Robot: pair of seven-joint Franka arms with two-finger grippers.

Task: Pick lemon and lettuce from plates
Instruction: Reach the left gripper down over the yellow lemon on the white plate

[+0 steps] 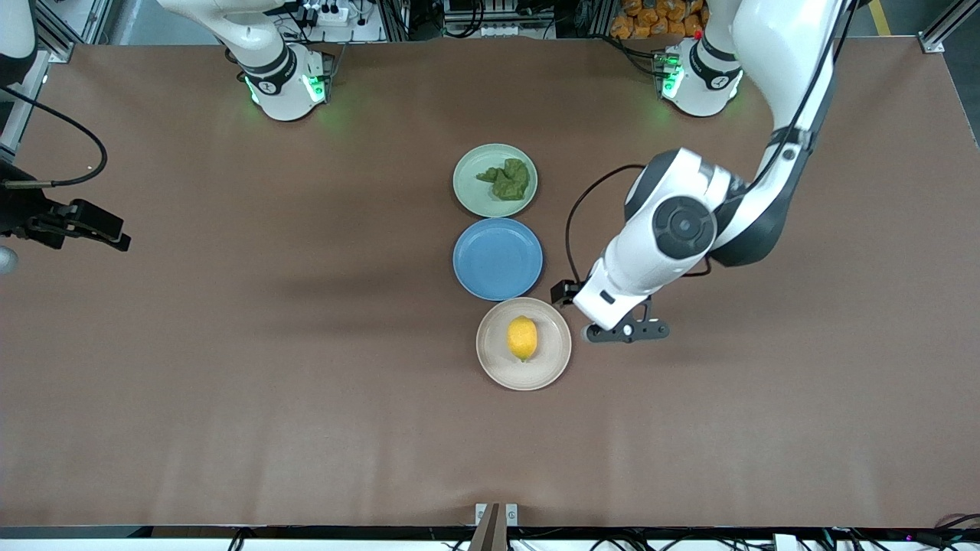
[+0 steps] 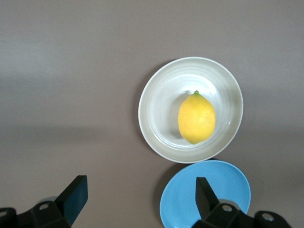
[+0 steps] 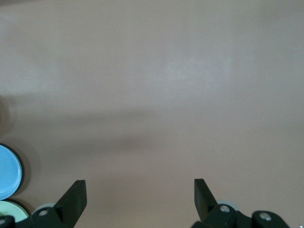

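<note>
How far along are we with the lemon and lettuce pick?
Nothing picked yet. The lemon lies on the beige plate, the lettuce on the green plate. In hand: the left gripper is open beside the beige plate. The right gripper waits open over bare table. Both picks remain.

A brown table (image 1: 230,383) fills most of the front view, its matte top evenly lit, with soft shadows in broad bands across the middle; aluminium framing (image 1: 938,34) stands at the corners along the bases' edge; cables (image 1: 490,19) and a power strip (image 1: 329,11) lie past that edge; a heap of orange items (image 1: 658,19) shows there too; a small bracket (image 1: 495,514) sits at the edge nearest the front camera.
</note>
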